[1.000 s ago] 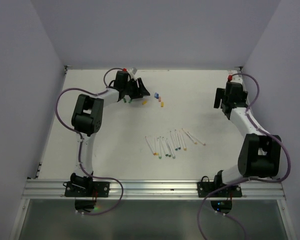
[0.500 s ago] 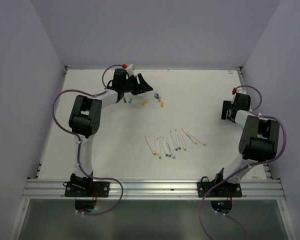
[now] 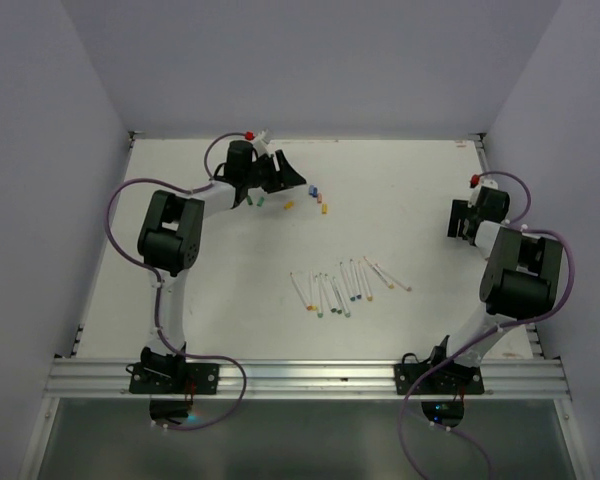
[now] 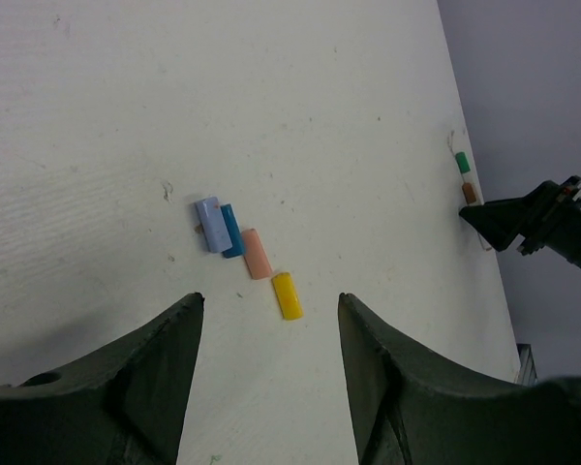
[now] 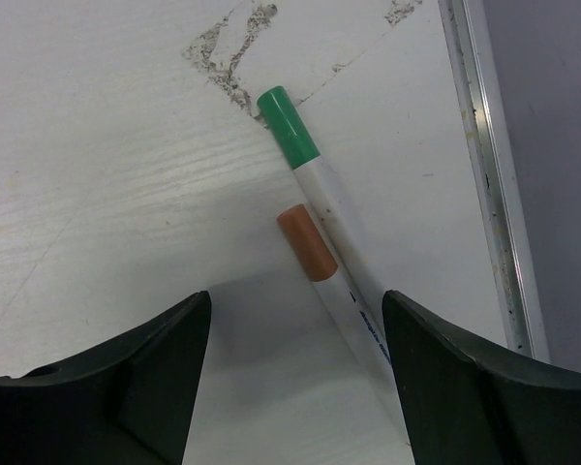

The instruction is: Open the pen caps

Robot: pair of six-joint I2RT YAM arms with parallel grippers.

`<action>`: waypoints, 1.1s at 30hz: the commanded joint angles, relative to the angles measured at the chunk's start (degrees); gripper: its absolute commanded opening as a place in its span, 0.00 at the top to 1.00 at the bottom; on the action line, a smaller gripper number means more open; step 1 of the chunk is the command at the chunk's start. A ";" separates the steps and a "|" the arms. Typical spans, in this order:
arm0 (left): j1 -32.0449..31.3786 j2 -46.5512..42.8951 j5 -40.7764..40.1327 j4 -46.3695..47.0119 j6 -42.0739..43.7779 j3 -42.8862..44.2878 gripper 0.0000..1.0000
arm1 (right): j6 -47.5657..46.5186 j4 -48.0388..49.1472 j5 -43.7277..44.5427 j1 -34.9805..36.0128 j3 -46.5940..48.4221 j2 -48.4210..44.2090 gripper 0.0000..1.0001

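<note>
Several white pens (image 3: 345, 287) lie in a row at mid-table. Loose pen caps lie at the back: lilac (image 4: 209, 224), blue (image 4: 232, 231), pale orange (image 4: 257, 254) and yellow (image 4: 288, 295), the cluster also showing in the top view (image 3: 317, 194). My left gripper (image 4: 269, 300) is open and empty, just short of the yellow cap; in the top view it is at the back left (image 3: 292, 178). My right gripper (image 5: 296, 295) is open over two capped pens, one with a green cap (image 5: 288, 126) and one with an orange cap (image 5: 307, 242). In the top view it sits near the right edge (image 3: 460, 218) and hides them.
Two small green caps (image 3: 255, 200) and a yellow one (image 3: 289, 206) lie beside the left arm's wrist. A metal rail (image 5: 484, 184) runs along the table's right edge, close to the two capped pens. Purple cables loop off both arms.
My right arm has swung from the back right down toward the right edge, folding in over the two capped pens. My left gripper turned slightly right early on, then held still.
</note>
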 commanded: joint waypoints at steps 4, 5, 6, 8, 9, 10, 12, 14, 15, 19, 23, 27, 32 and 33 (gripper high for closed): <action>0.21 -4.06 1.67 3.23 -0.37 -0.34 0.39 | -2.49 -3.86 -2.69 -0.06 -1.08 1.77 0.27; 0.30 -4.06 1.67 3.23 -0.37 -0.43 0.39 | -2.75 -3.96 -2.86 -0.06 -0.99 1.69 0.30; 0.21 -4.06 1.67 3.23 -0.37 -0.52 0.38 | -2.93 -4.22 -3.04 -0.15 -1.08 1.60 0.31; 0.21 -4.06 1.84 3.49 -0.46 -0.61 0.38 | -3.46 -4.84 -3.39 -0.06 -1.08 1.25 0.33; 0.21 -3.98 2.02 3.67 -0.54 -0.78 0.38 | -3.55 -4.84 -3.56 -0.15 -0.99 1.25 0.34; 0.21 -3.89 2.19 3.84 -0.54 -0.78 0.38 | -3.72 -6.49 -3.56 -0.15 -0.90 1.16 0.36; 0.30 -3.97 2.54 4.28 -0.89 -0.87 0.38 | -3.99 -6.69 -3.22 -0.06 -1.34 0.98 0.37; 0.30 -3.98 2.63 4.28 -1.07 -0.96 0.38 | -3.99 -7.12 -2.34 -0.15 -1.52 1.07 0.37; 0.30 -4.15 2.98 4.46 -1.07 -1.05 0.38 | -4.34 -7.65 -2.42 -0.15 -1.43 1.77 0.38; 0.38 -4.68 3.34 5.07 -1.25 -1.58 0.38 | -4.69 -7.74 -1.80 -0.41 -1.69 2.12 0.37; 0.56 -4.68 3.42 4.99 -1.16 -1.75 0.38 | -5.22 -10.90 -0.40 -0.76 0.67 4.32 0.39; 0.91 -4.68 4.22 6.74 -1.86 -2.45 0.38 | -6.27 -12.75 -0.57 -0.77 2.08 5.64 0.57; 1.00 -4.59 4.30 7.18 -2.21 -2.80 0.38 | -5.75 -13.45 -1.98 -0.85 3.31 5.64 0.68; 1.09 -4.59 4.48 7.62 -2.39 -2.89 0.38 | -5.83 -13.89 -2.07 -0.77 3.49 5.73 0.69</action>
